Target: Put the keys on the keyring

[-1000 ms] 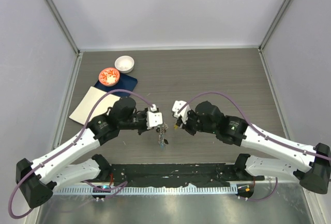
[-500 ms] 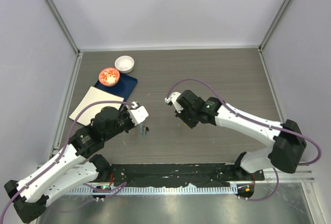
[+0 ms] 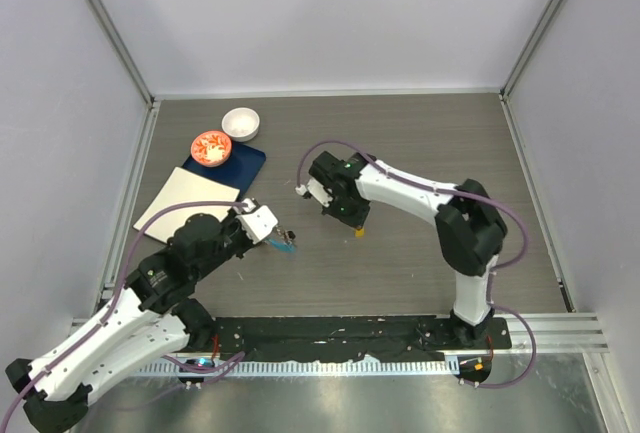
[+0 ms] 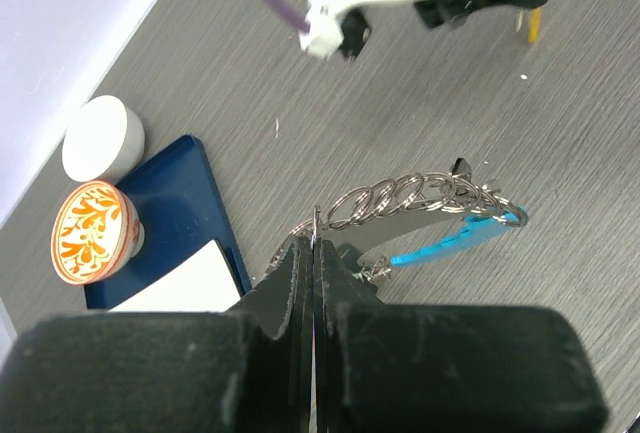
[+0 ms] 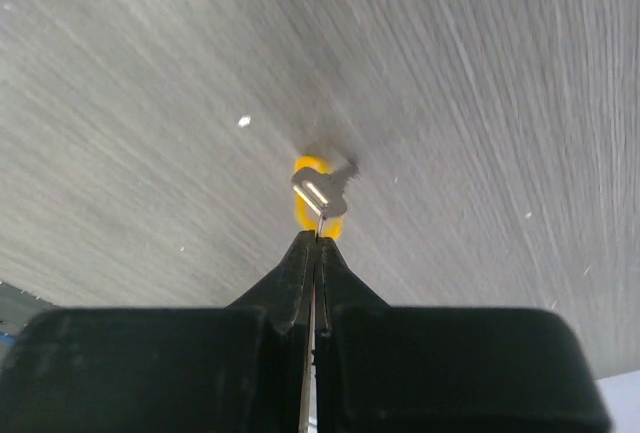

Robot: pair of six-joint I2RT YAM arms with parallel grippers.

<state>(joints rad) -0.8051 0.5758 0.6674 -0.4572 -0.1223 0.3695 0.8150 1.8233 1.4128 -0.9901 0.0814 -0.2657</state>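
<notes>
Your left fingers [image 4: 305, 275] are clenching on the keyring [image 4: 405, 196], pinching the beaded loop at one end; the rest is hanging out free beyond the tips, with the blue piece [image 4: 458, 239] curving under it; gripped like this, the loop is offering its open length for a key to be threaded on. It is hovering over the counter [image 4: 450, 103], left of centre and towards the near side.

Your right fingers [image 5: 312, 258] are clamped shut on a key [image 5: 320, 191], nipping just its edge so that most of the metal is sticking out past the tips; the yellow tag [image 5: 312, 218] is sitting right behind it. The key is pointing down at the counter; whether it is touching the wood, I cannot tell.

Key and keyring are sitting apart, key to the right, so the threading is not yet begun. You are likely lowering the key to the counter to let it go there; the threading is calling for fine alignment, since so thin a pinch may be letting the key twist, and the loose loop may be swinging.

The dish [image 4: 92, 243] and bowl [image 4: 100, 138] are standing far left, well clear.
</notes>
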